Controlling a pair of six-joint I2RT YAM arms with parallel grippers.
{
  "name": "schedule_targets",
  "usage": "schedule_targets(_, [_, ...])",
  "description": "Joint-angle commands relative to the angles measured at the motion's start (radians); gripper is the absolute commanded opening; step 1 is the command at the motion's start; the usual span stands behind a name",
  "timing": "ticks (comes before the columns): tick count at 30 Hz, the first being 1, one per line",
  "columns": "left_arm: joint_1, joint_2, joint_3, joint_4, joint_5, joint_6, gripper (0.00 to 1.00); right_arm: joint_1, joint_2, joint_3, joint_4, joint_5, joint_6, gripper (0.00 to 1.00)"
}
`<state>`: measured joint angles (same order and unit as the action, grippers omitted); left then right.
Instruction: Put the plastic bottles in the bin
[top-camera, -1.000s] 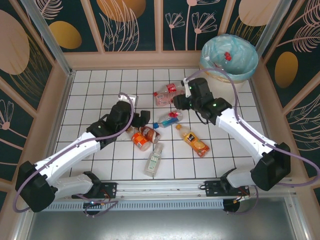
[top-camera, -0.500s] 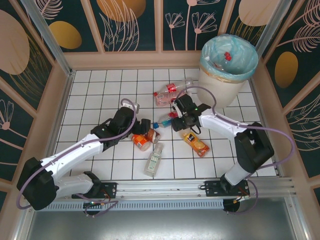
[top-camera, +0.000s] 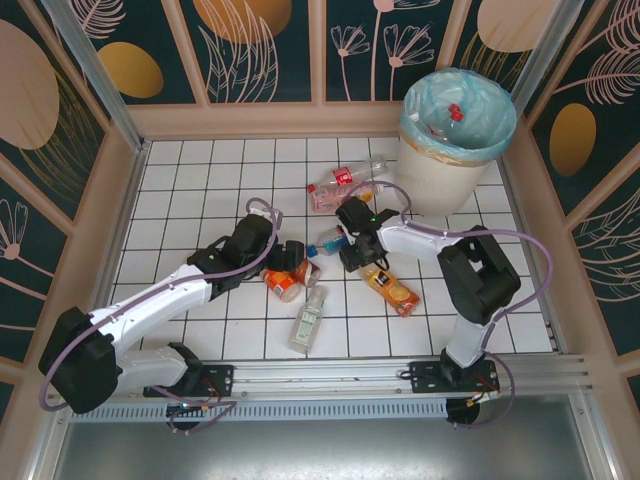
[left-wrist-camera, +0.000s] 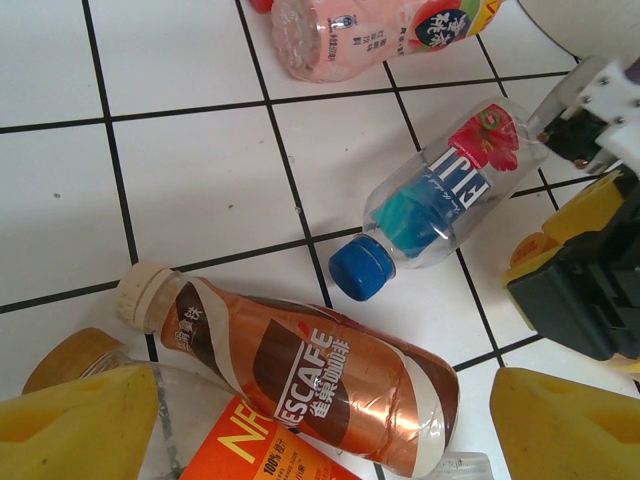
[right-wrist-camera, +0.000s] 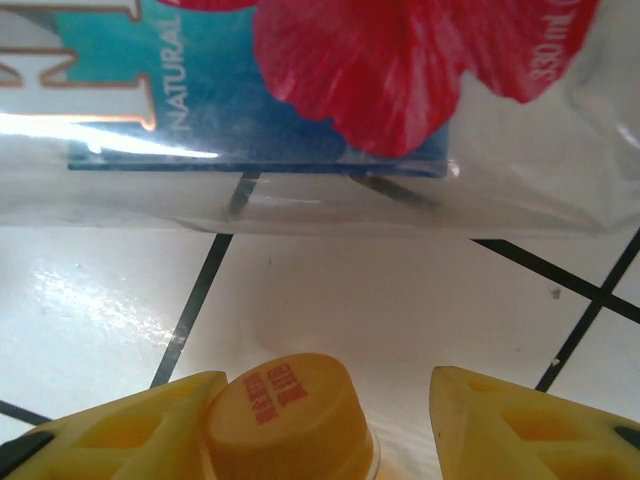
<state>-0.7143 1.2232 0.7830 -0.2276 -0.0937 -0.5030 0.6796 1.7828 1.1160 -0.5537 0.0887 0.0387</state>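
Note:
Several plastic bottles lie on the tiled floor. My left gripper is open, its yellow fingers either side of a copper-brown Nescafe bottle and an orange-labelled bottle under it. My right gripper is open around the yellow cap of an orange juice bottle; the cap touches the left finger, the right finger stands clear. A clear blue-capped bottle lies between the grippers. The bin stands at the far right with bottles inside.
A pink bottle lies further back beside a clear one. A clear green-labelled bottle lies near the front. Wooden walls ring the tiled floor. The right arm's black body is close to my left gripper.
The right gripper swung back from the pink bottle towards the near side and came down over the orange juice bottle's cap. The left gripper lowered over the Nescafe bottle.

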Motion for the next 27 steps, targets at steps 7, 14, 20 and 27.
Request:
schedule_targets(7, [0.001,0.002,0.004,0.013,-0.008,-0.004,0.86,0.015,0.031,0.062,-0.070,0.045,-0.005,0.43])
schedule_targets(14, [0.002,-0.009,0.011,0.010,-0.018,0.005,0.86,0.017,0.005,0.080,-0.109,0.046,0.000,0.28])
schedule_targets(20, [0.001,-0.013,0.055,-0.002,-0.028,0.028,0.86,0.017,-0.064,0.115,-0.133,0.042,0.010,0.20])
schedule_targets(27, [0.002,-0.029,0.140,-0.003,-0.033,0.064,0.86,0.013,-0.165,0.263,-0.231,0.061,0.007,0.18])
